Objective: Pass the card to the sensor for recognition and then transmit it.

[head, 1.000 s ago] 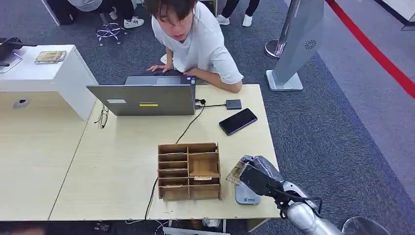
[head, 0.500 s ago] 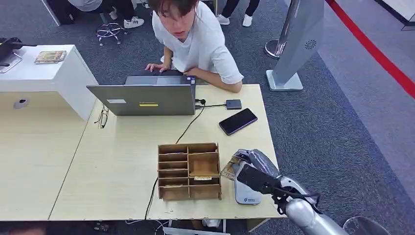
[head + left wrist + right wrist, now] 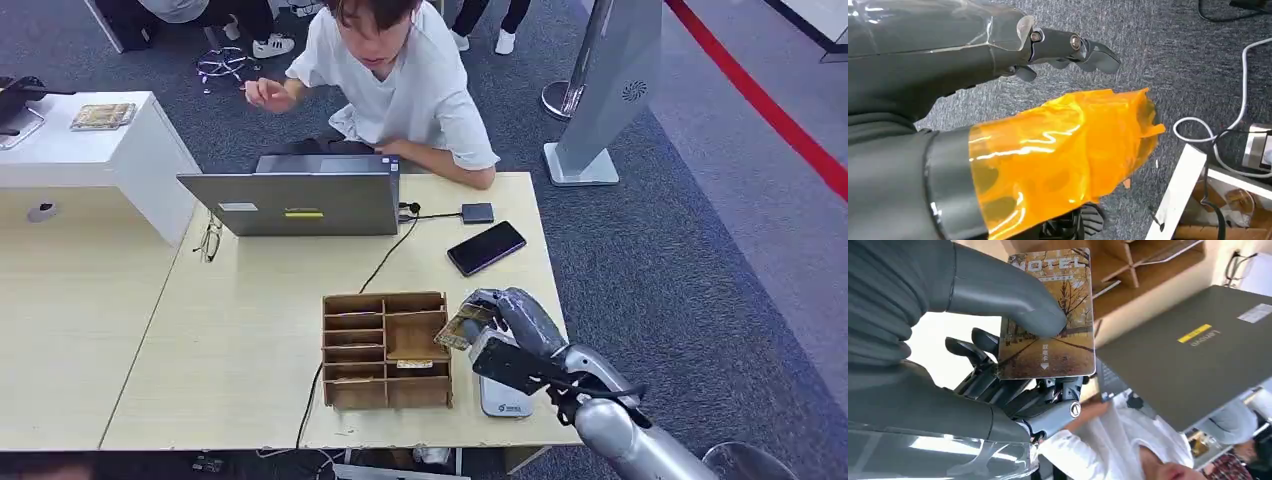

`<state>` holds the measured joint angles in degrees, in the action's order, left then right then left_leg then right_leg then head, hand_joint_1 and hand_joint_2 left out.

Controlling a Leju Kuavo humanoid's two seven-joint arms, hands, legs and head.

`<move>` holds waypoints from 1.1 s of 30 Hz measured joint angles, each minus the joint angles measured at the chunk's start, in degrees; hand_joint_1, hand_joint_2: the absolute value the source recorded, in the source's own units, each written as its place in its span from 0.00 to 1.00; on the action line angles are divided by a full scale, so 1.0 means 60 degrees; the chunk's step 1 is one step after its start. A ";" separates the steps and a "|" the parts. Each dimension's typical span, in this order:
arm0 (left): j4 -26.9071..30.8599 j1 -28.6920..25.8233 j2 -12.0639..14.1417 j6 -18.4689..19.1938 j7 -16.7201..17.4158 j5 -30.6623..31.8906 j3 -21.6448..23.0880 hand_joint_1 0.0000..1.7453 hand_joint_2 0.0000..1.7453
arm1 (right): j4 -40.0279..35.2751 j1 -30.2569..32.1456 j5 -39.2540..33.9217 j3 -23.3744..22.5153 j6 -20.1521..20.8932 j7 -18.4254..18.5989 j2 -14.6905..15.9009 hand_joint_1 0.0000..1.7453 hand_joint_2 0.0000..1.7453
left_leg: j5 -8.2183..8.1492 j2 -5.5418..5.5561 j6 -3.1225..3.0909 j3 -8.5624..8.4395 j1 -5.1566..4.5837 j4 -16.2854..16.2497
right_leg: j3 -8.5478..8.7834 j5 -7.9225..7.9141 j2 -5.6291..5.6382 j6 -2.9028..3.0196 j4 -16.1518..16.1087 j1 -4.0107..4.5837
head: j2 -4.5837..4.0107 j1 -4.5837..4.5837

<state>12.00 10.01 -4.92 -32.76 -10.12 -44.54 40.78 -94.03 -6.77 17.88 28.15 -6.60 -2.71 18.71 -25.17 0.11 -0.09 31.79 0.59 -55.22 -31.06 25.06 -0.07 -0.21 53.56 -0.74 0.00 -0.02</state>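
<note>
Card: the hotel card [image 3: 1050,315] is pinched between the thick thumb and the darker fingers [image 3: 973,347] of the right hand [image 3: 500,335]; in the head view the card [image 3: 462,326] hangs above the worktop [image 3: 250,330], just beside the wooden organiser [image 3: 386,348] and past the sensor.
Right hand: grasping the card by one face and its back, with much of the card standing free beyond the thumb.
Sensor: the small grey pad [image 3: 503,400] lies on the worktop at its near edge, partly under the right forearm.
Left hand: seen from its own wrist camera [image 3: 1073,47], it hangs over the carpet with fingers loosely apart, holding nothing; an orange film wraps the part next to it.
Risk, slip: the hold looks like a light pinch, so a quick turn of the wrist could let the card swivel or drop onto the worktop or into the organiser.
Risk, knock: the card's free edge is close to the organiser's wall; a move toward it could catch the edge and lever the card out of the fingers.
Risk, handover: the person [image 3: 400,80] sits behind the laptop [image 3: 300,200], well apart from the card; letting go before a hand takes it would drop it near the organiser.
Risk, reading: whether the sensor has registered the card cannot be told.
</note>
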 joint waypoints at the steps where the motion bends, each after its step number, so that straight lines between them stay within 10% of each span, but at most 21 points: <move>1: 0.0000 0.0000 -0.0004 0.0014 0.0011 0.0014 -0.0004 0.00 0.00 | 0.0000 -0.0053 0.0047 0.0047 -0.0022 0.0025 -0.0032 1.00 1.00 | 0.0000 0.0000 0.0000 0.0000 0.0000 0.0000 | 0.0000 0.0000 0.0000 0.0000 0.0000 0.0000 | 0.0000 0.0000; 33: 0.0004 0.0023 -0.0095 0.0058 0.0361 0.0663 -0.0069 0.00 0.00 | 0.0768 -0.2153 0.0160 0.0550 -0.0222 0.0193 -0.1420 1.00 1.00 | 0.0009 0.0002 0.0011 0.0000 0.0001 0.0000 | -0.0002 -0.0003 0.0000 0.0003 0.0004 0.0001 | 0.0000 0.0000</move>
<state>12.02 10.15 -5.49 -32.41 -7.96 -40.57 40.37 -89.42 -19.69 18.84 31.45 -7.94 -1.55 10.19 -25.12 0.13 -0.02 31.79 0.59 -55.22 -31.07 25.04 -0.08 -0.19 53.59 -0.74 0.00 -0.02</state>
